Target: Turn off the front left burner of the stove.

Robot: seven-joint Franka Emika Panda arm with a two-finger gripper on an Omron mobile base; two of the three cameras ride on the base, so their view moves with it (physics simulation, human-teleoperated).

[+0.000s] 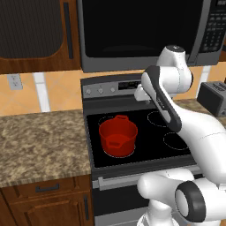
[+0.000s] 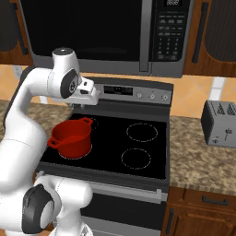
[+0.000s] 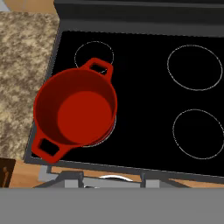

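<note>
One red pot on stove, granite counter, microwave above

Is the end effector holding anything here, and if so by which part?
Nothing is held. The end effector hangs above the stove's front part, apart from the red pot.

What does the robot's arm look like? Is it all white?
Mostly white. The arm is made of smooth, rounded, glossy white shells, with dark grey bands and rings at its joints, like the ring on the big round joint near its base. A dark strip runs along one long link. No loose cables or writing show. The hand is a small boxy white block.
</note>
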